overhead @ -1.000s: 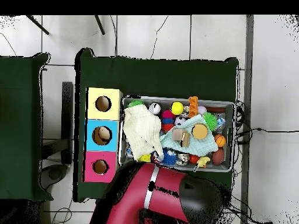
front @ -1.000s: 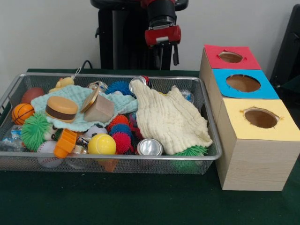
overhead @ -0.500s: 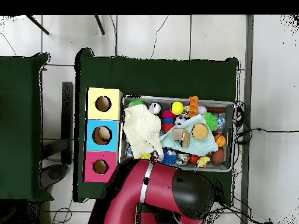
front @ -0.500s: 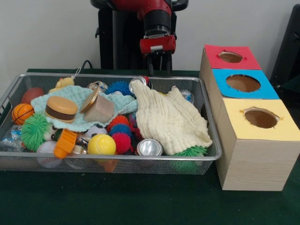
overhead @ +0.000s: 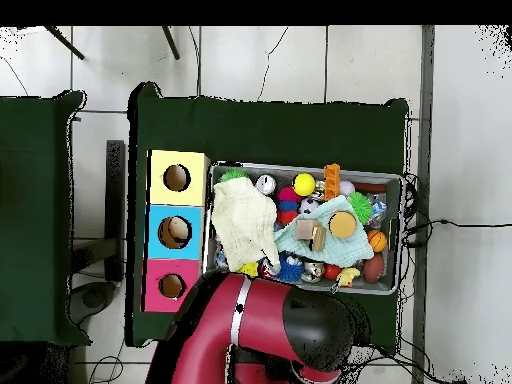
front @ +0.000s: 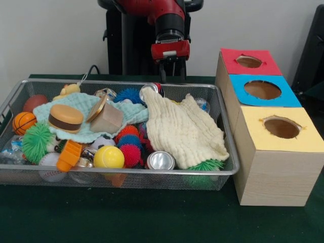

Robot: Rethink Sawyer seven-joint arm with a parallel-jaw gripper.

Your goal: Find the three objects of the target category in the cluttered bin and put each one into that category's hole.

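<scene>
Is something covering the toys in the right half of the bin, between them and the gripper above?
Yes. A cream cloth lies over the right half of the wire bin, hiding what sits beneath it from the gripper hanging at the far rim.

A plain pale wall (front: 50, 35) stands behind the green-covered table (front: 152, 217), over a white tiled floor (overhead: 300, 60).

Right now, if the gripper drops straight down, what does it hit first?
Likely the bin's far rim or the green table just behind it. The gripper hangs above that edge, but depth is unclear.
</scene>
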